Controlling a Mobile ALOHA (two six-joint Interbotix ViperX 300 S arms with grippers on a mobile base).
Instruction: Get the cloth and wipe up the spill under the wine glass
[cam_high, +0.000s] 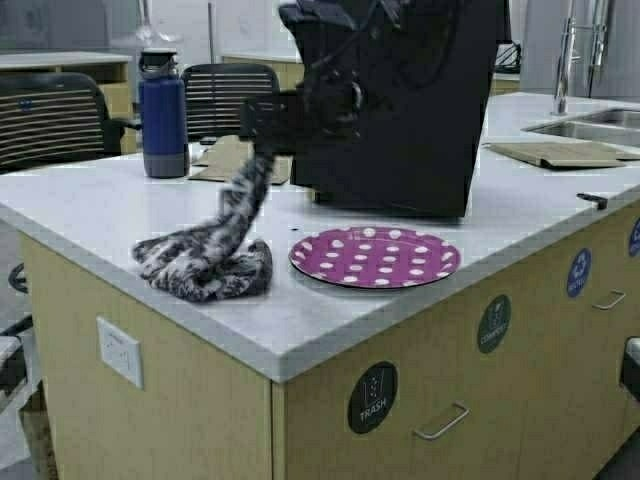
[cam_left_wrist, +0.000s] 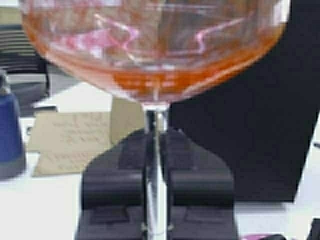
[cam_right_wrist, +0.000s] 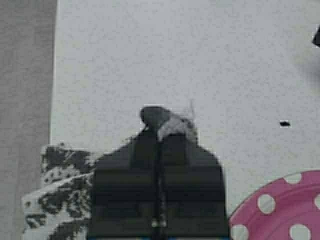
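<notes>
My left gripper (cam_left_wrist: 156, 135) is shut on the thin stem of the wine glass (cam_left_wrist: 152, 55). The glass's pink-tinted bowl fills the upper part of the left wrist view. In the high view only a faint stem and foot of the glass (cam_high: 150, 28) show at the top left, raised off the counter. My right gripper (cam_right_wrist: 161, 132) is shut on a corner of the grey-black and white printed cloth (cam_right_wrist: 55, 200). In the high view my right gripper (cam_high: 262, 148) holds that corner up, and the rest of the cloth (cam_high: 205, 262) lies heaped on the white counter (cam_high: 90, 215).
A dark blue metal bottle (cam_high: 163, 115) stands at the back left. A pink polka-dot plate (cam_high: 375, 256) lies right of the cloth, near the counter's front edge. Brown paper (cam_high: 225, 158) lies behind. A sink (cam_high: 590, 125) is at the far right, and chairs stand behind the counter.
</notes>
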